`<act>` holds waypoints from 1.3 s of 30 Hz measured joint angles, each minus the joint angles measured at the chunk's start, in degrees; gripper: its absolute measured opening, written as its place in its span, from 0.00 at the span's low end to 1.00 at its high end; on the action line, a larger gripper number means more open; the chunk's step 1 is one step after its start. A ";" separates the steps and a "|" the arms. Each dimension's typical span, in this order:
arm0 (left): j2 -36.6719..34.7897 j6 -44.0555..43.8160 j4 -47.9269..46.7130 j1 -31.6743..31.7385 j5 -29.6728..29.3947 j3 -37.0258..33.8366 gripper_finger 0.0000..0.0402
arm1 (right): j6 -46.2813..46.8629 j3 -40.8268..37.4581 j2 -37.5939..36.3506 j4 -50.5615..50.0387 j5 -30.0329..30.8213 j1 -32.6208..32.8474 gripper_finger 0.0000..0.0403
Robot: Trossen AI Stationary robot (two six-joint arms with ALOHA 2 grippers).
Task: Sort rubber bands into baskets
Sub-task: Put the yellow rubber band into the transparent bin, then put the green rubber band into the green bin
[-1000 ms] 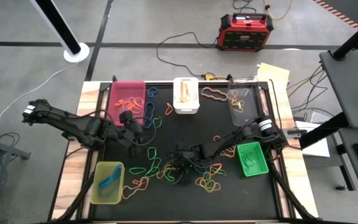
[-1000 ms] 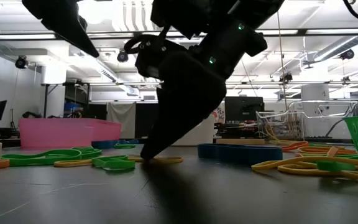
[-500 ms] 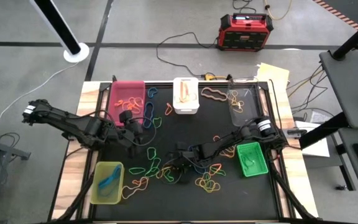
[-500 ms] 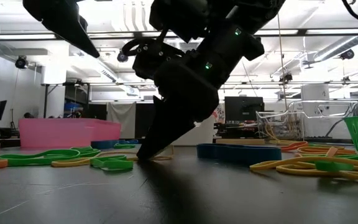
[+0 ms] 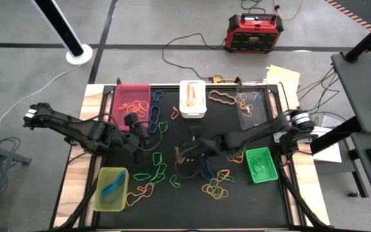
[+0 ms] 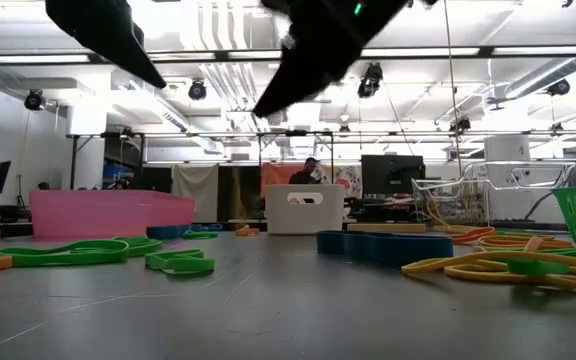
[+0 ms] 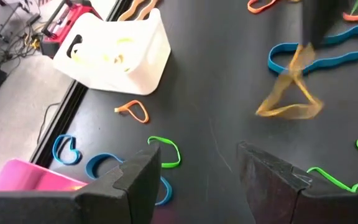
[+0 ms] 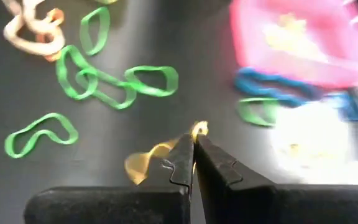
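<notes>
Right gripper is pinched tight on a tan rubber band, up off the black mat. Left gripper waits wide open near the pink basket.

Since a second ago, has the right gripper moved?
Yes. The right gripper, shut on a tan rubber band, has lifted off the mat and shifted toward the white basket; in the low view it now hangs high.

Bright ceiling tubes backlight the low view, turning the arms overhead into silhouettes. The high view is evenly lit; the right wrist view smears with motion blur, the pink basket washed out
</notes>
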 joint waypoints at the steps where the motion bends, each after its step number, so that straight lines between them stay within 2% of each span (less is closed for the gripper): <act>1: 0.00 0.20 0.24 0.00 0.00 0.00 0.47 | -0.34 -0.09 -1.79 -1.48 1.85 -0.22 0.02; 3: 0.00 0.33 0.44 0.00 -0.38 0.00 0.47 | -0.62 -0.18 -5.12 -6.39 7.08 -0.68 0.02; 7: 0.00 1.17 1.12 0.00 -0.75 -0.02 0.47 | 1.90 -0.63 -10.68 -21.88 22.25 -3.24 0.02; 9: 0.00 2.50 2.49 0.00 -0.77 -0.05 0.47 | 7.18 -0.68 -13.52 -30.41 28.22 -6.05 0.02; 12: 0.00 4.58 5.03 0.02 -0.81 -0.05 0.47 | 18.07 -1.36 -17.37 -42.62 31.97 -12.40 0.02; 15: 0.00 7.57 8.02 0.15 -0.84 -0.05 0.47 | 27.60 -2.89 -19.74 -49.75 31.22 -20.31 0.02; 18: 0.00 10.48 10.63 0.31 -0.83 -0.05 0.47 | 35.16 -4.82 -21.84 -50.71 31.23 -28.02 0.02; 21: 0.00 12.13 11.77 0.39 -0.98 -0.05 0.47 | 38.88 -6.54 -22.33 -50.83 28.87 -34.07 0.02; 26: -0.19 10.30 11.73 0.50 -4.57 -0.05 0.47 | 40.68 -8.23 -22.21 -50.79 20.91 -41.05 0.06; 34: 0.21 3.97 9.86 0.50 0.71 -0.05 0.47 | 42.21 -10.42 -22.19 -50.88 18.04 -42.50 0.26; 39: 1.22 -2.65 6.14 0.44 5.58 -0.05 0.47 | 43.65 -10.12 -22.72 -49.18 14.61 -38.41 0.36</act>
